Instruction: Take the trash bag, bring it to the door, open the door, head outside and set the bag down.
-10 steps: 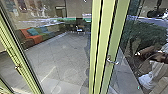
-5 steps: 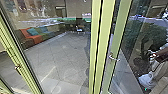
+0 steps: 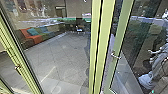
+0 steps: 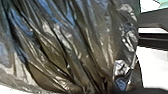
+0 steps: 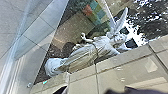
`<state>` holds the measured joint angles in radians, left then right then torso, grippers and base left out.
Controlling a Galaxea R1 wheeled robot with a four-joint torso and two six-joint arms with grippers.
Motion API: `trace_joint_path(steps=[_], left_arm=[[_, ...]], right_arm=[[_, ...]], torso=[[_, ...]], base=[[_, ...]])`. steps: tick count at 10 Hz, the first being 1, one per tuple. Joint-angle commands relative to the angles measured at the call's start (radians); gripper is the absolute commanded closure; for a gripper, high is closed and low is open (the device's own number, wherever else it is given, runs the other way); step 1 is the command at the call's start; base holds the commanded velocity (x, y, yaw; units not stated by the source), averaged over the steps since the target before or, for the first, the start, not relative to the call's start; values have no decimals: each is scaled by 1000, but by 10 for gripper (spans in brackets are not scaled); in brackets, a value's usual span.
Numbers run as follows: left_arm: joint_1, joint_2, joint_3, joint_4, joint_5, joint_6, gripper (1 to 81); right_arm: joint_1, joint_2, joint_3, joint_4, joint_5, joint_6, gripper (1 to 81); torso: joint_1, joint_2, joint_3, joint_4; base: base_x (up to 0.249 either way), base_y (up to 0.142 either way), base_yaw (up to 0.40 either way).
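Note:
In the left wrist view the dark, shiny trash bag (image 4: 57,42) is close to the camera, its folds drawn together toward my left gripper (image 4: 100,87), which is shut on it. The green-framed glass door leaf (image 3: 122,32) stands at an angle right of the thick green post in the head view, a narrow gap between them. A metal handle (image 3: 115,55) sits on the leaf's frame. A dark part of my right gripper (image 5: 130,90) shows in the right wrist view; contact with the door cannot be made out.
A pale winged statue (image 5: 85,53) stands beside a tiled stone ledge (image 5: 82,77). Through the left glass are paving (image 3: 60,57) and a bench with orange and blue cushions (image 3: 31,36). Another green frame with a handle (image 3: 17,67) is at the left.
The right door leaf with its handle has swung away from the post, widening the gap. The statue's image in its glass has shifted.

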<state>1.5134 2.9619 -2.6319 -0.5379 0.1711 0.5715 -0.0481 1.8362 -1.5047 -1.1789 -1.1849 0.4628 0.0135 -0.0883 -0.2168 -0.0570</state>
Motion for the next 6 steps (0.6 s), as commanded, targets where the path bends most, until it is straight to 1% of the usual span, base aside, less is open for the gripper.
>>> trace_joint_path(steps=[1, 3, 6], left_arm=[[-20, -1, 7, -7, 96, 2, 811], [-20, -1, 7, -8, 96, 2, 811], [-20, 0, 7, -5, 96, 2, 811]], right_arm=[[82, -19, -14, -25, -65, -16, 10], [75, -44, -20, -24, -62, -12, 10], [43, -52, -44, -24, -55, -6, 10]], torso=[[0, 0, 0, 0], [0, 0, 0, 0], [0, 0, 3, 0]], base=[[0, 0, 0], [0, 0, 0], [0, 0, 0]])
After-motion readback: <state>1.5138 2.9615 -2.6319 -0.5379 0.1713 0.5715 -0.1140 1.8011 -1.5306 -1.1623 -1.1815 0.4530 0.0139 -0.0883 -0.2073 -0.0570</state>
